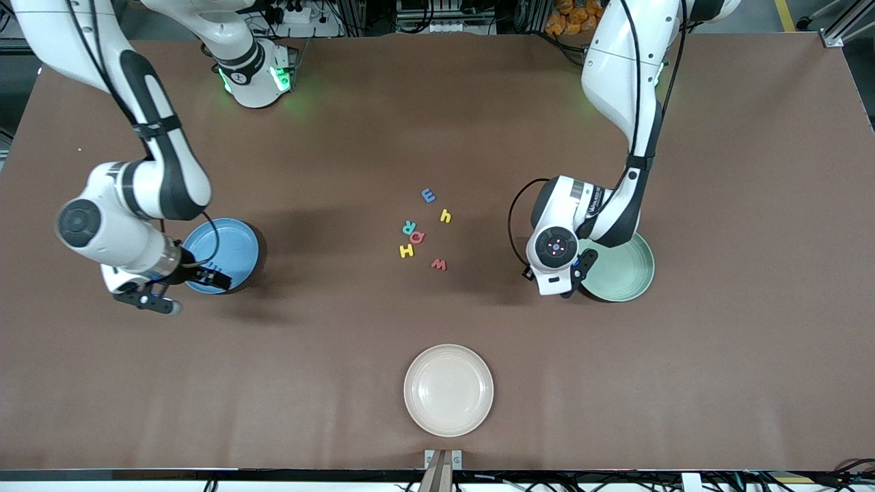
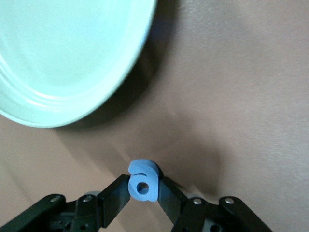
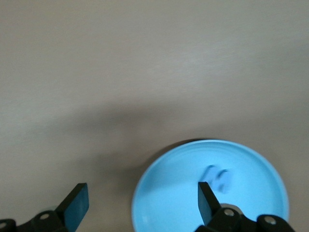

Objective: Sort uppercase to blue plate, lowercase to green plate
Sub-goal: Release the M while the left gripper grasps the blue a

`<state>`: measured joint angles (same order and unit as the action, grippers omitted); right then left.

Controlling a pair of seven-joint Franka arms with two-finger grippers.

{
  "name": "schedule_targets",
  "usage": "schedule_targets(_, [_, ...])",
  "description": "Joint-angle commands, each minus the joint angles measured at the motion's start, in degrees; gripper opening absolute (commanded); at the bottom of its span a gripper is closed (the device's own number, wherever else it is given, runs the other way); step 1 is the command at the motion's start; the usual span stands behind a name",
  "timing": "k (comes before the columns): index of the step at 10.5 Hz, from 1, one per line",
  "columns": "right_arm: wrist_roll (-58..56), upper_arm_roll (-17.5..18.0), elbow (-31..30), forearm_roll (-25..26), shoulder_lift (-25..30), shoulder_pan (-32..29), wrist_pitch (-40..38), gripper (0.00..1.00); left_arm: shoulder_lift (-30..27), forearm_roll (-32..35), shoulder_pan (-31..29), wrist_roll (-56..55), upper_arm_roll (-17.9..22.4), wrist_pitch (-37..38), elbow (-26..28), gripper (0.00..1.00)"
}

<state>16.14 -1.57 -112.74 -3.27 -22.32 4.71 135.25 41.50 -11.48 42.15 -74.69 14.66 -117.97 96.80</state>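
Foam blue a (image 2: 143,182) sits pinched in my left hand (image 2: 144,191) beside the green plate (image 2: 58,58), ready to drop; my right hand (image 3: 140,200) moves, spread wide, over the blue plate (image 3: 169,193).

glossy smooth plastic green plate (image 2: 58,63); matt foam blue a (image 2: 143,181); matt brown table (image 1: 683,376).

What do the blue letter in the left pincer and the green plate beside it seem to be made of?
Blue a: likely soft foam, since it is thick, matte and round-edged. It is pinched in the left pincer.
Green plate: probably smooth plastic, with a slight sheen and moulded rings near the rim; the look doesn't rule out melamine.
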Motion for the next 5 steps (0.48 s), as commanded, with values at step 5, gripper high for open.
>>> schedule_targets(5, [16.46, -0.19, 4.19, 0.72, -5.80, 15.83, 2.74, 1.00, -4.76, 6.11, -2.07, 2.19, -1.39, 8.18, 1.55, 0.22])
